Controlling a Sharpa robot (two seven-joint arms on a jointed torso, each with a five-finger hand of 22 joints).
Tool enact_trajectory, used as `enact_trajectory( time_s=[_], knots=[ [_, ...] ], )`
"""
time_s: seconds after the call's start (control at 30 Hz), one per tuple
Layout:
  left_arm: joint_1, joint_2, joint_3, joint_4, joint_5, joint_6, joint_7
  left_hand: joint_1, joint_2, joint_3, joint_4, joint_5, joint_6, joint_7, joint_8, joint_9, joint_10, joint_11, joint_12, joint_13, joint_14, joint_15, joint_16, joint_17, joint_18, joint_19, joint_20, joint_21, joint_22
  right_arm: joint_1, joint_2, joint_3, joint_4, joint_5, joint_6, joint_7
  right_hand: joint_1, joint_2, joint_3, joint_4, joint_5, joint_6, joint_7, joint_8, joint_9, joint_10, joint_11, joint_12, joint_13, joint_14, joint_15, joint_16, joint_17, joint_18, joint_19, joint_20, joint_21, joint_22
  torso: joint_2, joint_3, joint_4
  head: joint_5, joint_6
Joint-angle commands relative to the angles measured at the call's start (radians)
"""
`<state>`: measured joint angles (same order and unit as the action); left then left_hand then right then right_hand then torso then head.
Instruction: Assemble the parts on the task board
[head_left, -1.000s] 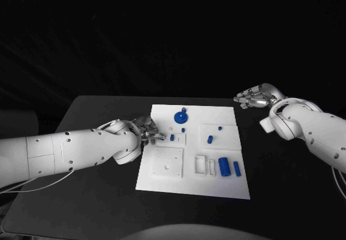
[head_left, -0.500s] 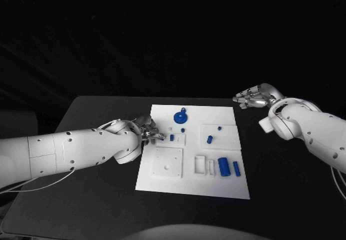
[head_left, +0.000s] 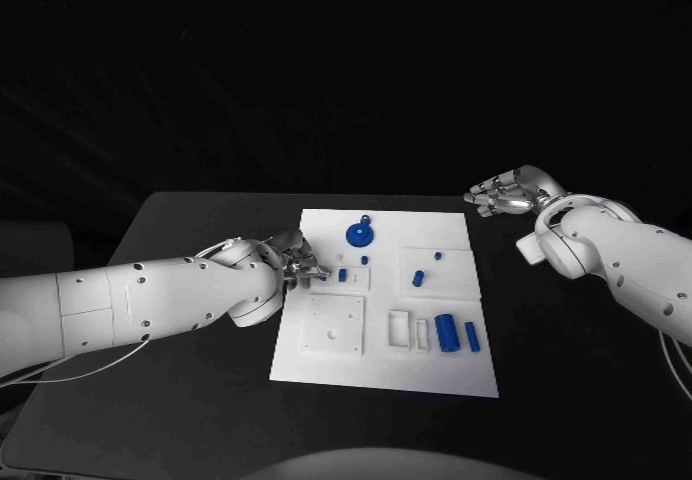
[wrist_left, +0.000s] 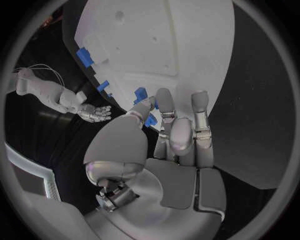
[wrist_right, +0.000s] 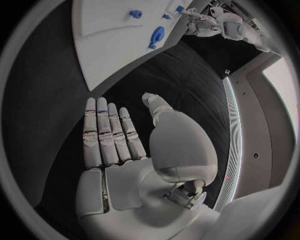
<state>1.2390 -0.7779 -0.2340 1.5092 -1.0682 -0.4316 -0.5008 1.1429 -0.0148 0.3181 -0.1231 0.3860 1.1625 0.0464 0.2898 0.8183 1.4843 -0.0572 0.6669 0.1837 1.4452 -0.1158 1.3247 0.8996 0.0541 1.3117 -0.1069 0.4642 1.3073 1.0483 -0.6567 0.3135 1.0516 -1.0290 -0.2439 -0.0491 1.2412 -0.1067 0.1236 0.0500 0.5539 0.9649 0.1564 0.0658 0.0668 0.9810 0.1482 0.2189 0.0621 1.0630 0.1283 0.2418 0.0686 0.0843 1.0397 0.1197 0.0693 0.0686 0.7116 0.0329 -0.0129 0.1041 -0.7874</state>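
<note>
**Left hand at board's edge, pinching a part**

The white board (head_left: 387, 345) lies mid-table (head_left: 188, 225), dark room all round. The left hand (head_left: 299, 265) pinches a small blue part (wrist_left: 141, 93) at its left edge. The right hand (head_left: 505, 192) hovers beyond the far right corner, fingers straight, holding nothing.

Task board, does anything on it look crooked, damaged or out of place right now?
Nothing stands out. The task board lies flat on the table, and the blue parts sit on it in order. The left hand is at its edge.
</note>
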Motion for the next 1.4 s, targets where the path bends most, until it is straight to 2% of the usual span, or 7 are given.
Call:
enact_trajectory(
  time_s=[0.03,0.5,0.57,1.13,1.17,1.23,1.4],
  knots=[
    [-0.012,0.004,-0.010,0.000,0.003,0.065,-0.029,0.010,0.003,0.002,0.002,-0.003,0.079,-0.085,0.000,-0.002,0.031,-0.027,0.001,0.001,0.000,-0.004,0.003,0.001,0.016,-0.001,0.005,0.002,0.017,-0.001,0.001,0.000,0.001,-0.001,0.009,0.012,0.010,0.000,-0.001,0.005,0.004,0.001,0.008,-0.002,-0.001,-0.004,0.000,0.005,-0.001,-0.008,0.000,-0.001,-0.001,-0.006,-0.008,0.002,0.000,-0.001,0.000,0.0000,0.0000,-0.001,-0.001],
    [-0.012,0.009,-0.010,0.000,-0.016,0.082,-0.030,0.007,0.004,0.004,0.002,-0.004,0.080,-0.085,-0.002,0.000,0.031,-0.026,0.000,0.002,-0.001,-0.004,0.002,0.000,0.017,-0.002,0.006,0.002,0.017,-0.003,0.001,0.000,0.001,0.002,0.002,0.016,0.009,0.000,-0.001,0.008,0.005,0.001,0.008,-0.002,-0.001,-0.004,0.000,0.005,-0.001,-0.008,0.000,-0.001,-0.002,-0.006,-0.007,0.002,0.000,-0.001,0.000,0.0003,-0.0001,-0.008,0.001],
    [-0.012,0.010,-0.010,-0.001,-0.017,0.080,-0.029,0.001,0.007,0.004,0.009,0.005,0.080,-0.085,-0.002,0.002,0.031,-0.026,0.000,0.002,-0.001,-0.004,0.000,-0.002,0.017,-0.002,0.006,0.001,0.017,-0.003,0.001,0.000,0.002,0.002,0.002,0.016,0.009,0.000,-0.001,0.008,0.005,0.001,0.008,-0.002,-0.001,-0.004,0.000,0.005,-0.001,-0.008,0.000,-0.001,-0.002,-0.006,-0.007,0.002,0.000,-0.001,0.000,0.0000,0.0001,-0.008,0.001],
    [-0.012,0.020,-0.010,-0.012,-0.018,0.075,-0.024,-0.009,-0.011,-0.003,0.030,0.009,0.080,-0.089,0.010,0.023,0.031,-0.026,0.001,0.003,-0.001,-0.005,-0.001,-0.004,0.011,-0.001,0.002,-0.001,0.016,-0.003,0.000,0.000,0.003,0.002,0.004,0.013,0.010,0.000,-0.001,0.009,0.005,-0.001,0.008,-0.003,-0.001,-0.005,0.000,0.005,-0.001,-0.009,0.000,-0.001,-0.002,-0.006,-0.008,0.002,0.000,-0.001,0.000,0.0007,0.0004,-0.017,0.001],
    [-0.012,0.020,-0.010,-0.012,-0.018,0.073,-0.024,-0.009,-0.013,-0.004,0.032,0.008,0.079,-0.089,0.010,0.024,0.032,-0.026,0.001,0.003,-0.001,-0.006,-0.002,-0.005,0.011,-0.001,0.001,-0.001,0.016,-0.003,-0.001,0.000,0.003,0.002,0.005,0.012,0.011,0.000,-0.001,0.009,0.007,0.000,0.008,-0.002,-0.001,-0.005,0.000,0.005,-0.001,-0.009,0.000,-0.001,-0.002,-0.006,-0.009,0.002,-0.001,-0.001,0.000,0.0006,0.0007,-0.017,0.001],
    [-0.012,0.020,-0.010,-0.012,-0.017,0.072,-0.024,-0.010,-0.016,-0.006,0.038,0.008,0.079,-0.090,0.011,0.026,0.032,-0.026,0.001,0.003,-0.001,-0.006,-0.001,-0.005,0.010,-0.001,0.000,-0.002,0.016,-0.003,-0.001,0.000,0.003,0.002,0.005,0.011,0.011,-0.001,0.003,0.009,0.039,0.000,0.008,-0.003,-0.001,-0.004,0.000,0.005,-0.001,-0.009,0.000,-0.001,-0.002,-0.006,-0.009,0.002,-0.001,-0.001,0.000,0.0006,0.0008,-0.017,0.000],
    [-0.012,0.022,-0.010,-0.014,-0.016,0.070,-0.024,-0.008,-0.032,-0.015,0.060,0.002,0.079,-0.092,0.009,0.028,0.032,-0.027,0.001,0.003,-0.001,-0.007,-0.003,-0.007,0.007,0.001,-0.002,-0.004,0.016,-0.003,-0.001,0.000,0.003,0.002,0.005,0.010,0.010,-0.003,0.006,0.009,0.046,0.000,0.008,-0.002,-0.001,-0.004,0.000,0.004,-0.001,-0.009,0.000,-0.001,-0.001,-0.006,-0.009,0.002,-0.001,-0.001,0.000,0.0002,0.0008,-0.017,0.000]
  ],
)
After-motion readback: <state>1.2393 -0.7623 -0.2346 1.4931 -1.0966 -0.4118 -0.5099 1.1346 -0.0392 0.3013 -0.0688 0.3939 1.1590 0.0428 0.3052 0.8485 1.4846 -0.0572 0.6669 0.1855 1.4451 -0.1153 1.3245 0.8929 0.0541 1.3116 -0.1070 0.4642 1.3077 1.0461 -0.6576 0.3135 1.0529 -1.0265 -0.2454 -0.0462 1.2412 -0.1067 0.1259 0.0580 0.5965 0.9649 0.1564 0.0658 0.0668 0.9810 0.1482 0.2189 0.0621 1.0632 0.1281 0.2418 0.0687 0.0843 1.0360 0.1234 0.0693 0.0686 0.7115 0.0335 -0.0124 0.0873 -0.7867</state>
